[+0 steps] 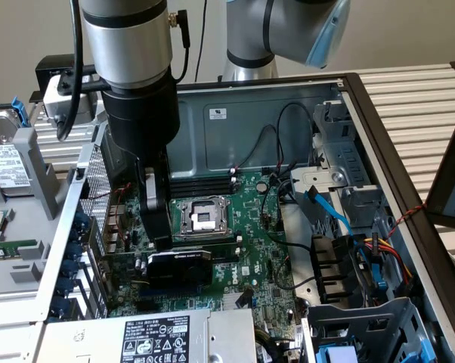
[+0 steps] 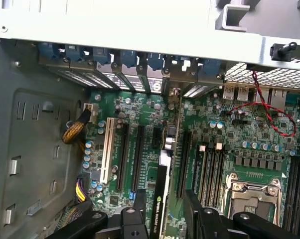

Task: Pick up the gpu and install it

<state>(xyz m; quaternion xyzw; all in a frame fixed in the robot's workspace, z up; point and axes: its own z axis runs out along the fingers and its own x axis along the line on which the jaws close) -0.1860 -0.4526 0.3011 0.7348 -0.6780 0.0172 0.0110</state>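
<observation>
exterior view: the arm reaches down into an open computer case [image 1: 379, 151] lying on its side, and the gripper [image 1: 158, 227] hangs low over the green motherboard [image 1: 258, 249], just beside the empty cpu socket [image 1: 201, 217] on the exterior view's left. directly below the fingers sits the gpu [image 1: 178, 266], its black shroud facing the power supply, standing on edge in an expansion slot between the socket and the power supply [image 1: 156, 336]. the card looks level and down on the board, so i judge it at least placed in the slot; whether it is fully seated cannot be told. the dark finger hides any contact with the card's top edge

wrist view: looking down along the fingers [image 2: 205, 221], the jaws stand apart with the gpu [image 2: 160, 199] rising edge-on between them, its nvidia label readable. a clear gap shows on either side of the card, so the gripper is open and not clamping it. the card's silver bracket end runs up toward the rear slot covers [image 2: 140, 74], and long black pcie slots [image 2: 137, 159] lie empty beside it

risks: if the card is only half home, a lift of the arm could leave it tilted in the slot. a finger brushing the shroud could drag it loose. a sideways drift could knock the socket or the red and black wire [image 2: 269, 114] near the rear ports
</observation>
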